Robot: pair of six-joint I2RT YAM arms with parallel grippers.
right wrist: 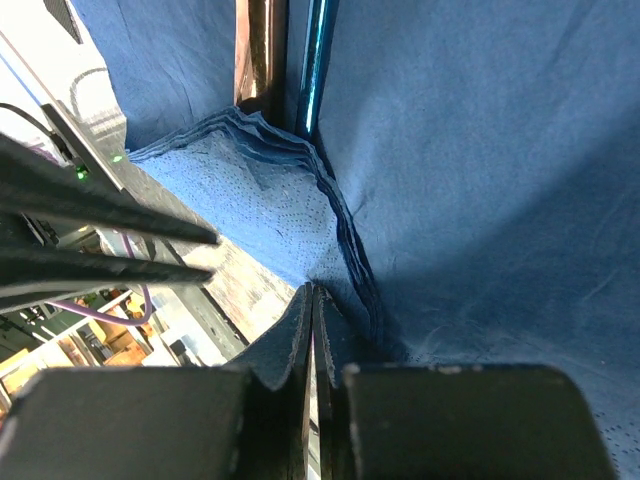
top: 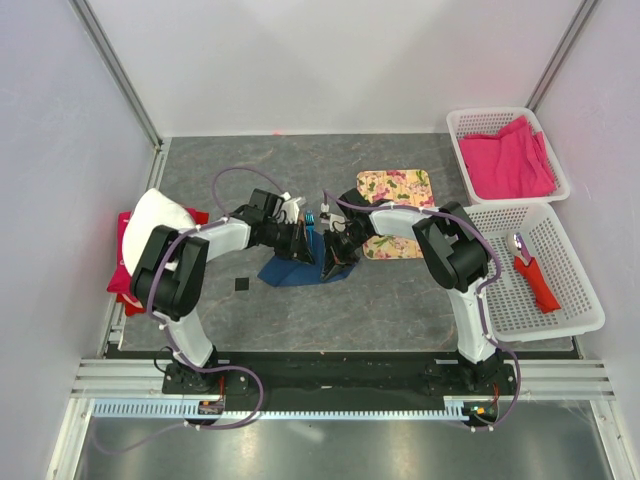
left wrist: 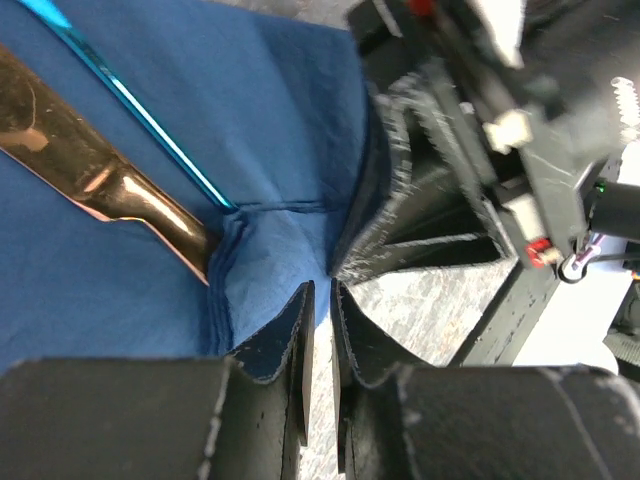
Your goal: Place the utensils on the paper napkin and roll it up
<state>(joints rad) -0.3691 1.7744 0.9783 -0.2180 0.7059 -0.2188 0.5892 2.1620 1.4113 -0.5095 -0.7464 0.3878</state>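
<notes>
The blue paper napkin lies at the table's middle, with one part lifted between the two grippers. On it lie a thin bright-blue utensil, also in the right wrist view, and a copper-coloured utensil beside it. Their ends are tucked under a folded flap of the napkin. My right gripper is shut on the napkin's folded edge. My left gripper is all but shut, with a thin slit showing table and nothing seen between its fingers, its tips at the napkin's edge, facing the right gripper.
A floral mat lies behind the right arm. Two white baskets stand at the right: the far one holds pink cloth, the near one holds a red-handled tool. White and red cloths lie at the left.
</notes>
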